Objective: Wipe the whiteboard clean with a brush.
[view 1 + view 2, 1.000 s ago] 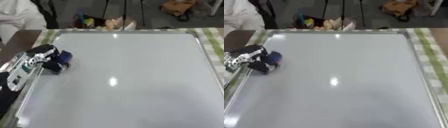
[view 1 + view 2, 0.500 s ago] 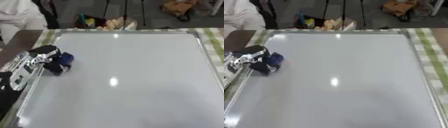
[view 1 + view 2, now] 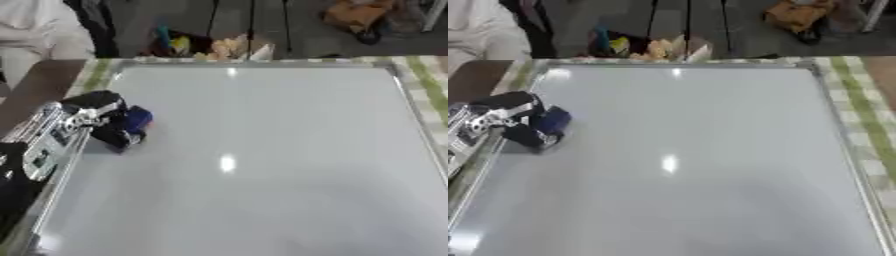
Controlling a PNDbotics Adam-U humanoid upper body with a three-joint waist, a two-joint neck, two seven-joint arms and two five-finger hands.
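The left hand [image 3: 96, 116] is curled round the blue brush [image 3: 133, 121], pressing it on the whiteboard [image 3: 262, 150] by its left edge, toward the far corner. The surface looks clean. The likely risk: the brush catching the raised frame [image 3: 54, 180] and twisting out of grasp.

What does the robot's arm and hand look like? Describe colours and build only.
Only the left arm shows: silver metal segments with small markings, going black toward the lower edge. Its robot hand has black fingers and silver joints. The right one is out of view.
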